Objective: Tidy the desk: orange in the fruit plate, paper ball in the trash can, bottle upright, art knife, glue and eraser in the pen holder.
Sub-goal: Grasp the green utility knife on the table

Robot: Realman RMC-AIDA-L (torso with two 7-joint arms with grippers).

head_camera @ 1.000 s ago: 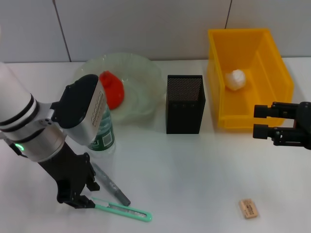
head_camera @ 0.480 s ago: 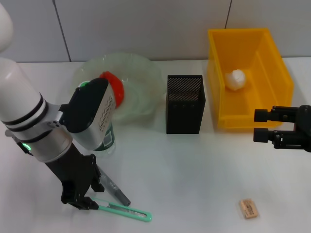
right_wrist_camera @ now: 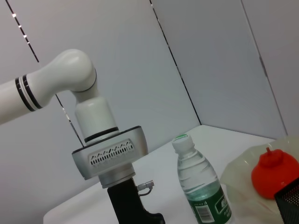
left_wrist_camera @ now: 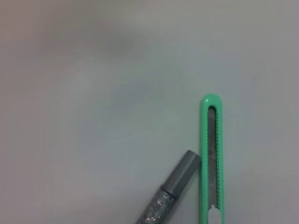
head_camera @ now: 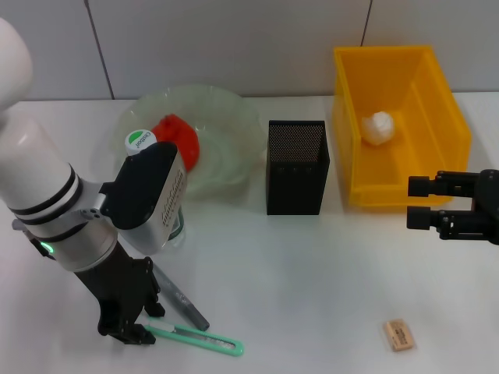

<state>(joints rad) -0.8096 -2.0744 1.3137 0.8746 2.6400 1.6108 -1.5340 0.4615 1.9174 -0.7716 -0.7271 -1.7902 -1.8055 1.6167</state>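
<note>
Your left gripper is down at the handle end of the mint-green plastic art knife on the table near edge; its jaws are part open. Silver glitter glue pen is touching the knife, so you're risking snagging both. Right gripper is idling released by the yellow bin.

Bright even overhead light, no glare; soft faint shadows on white table beside pen holder; left wrist view slightly soft, dim vignette in corners away from art knife
</note>
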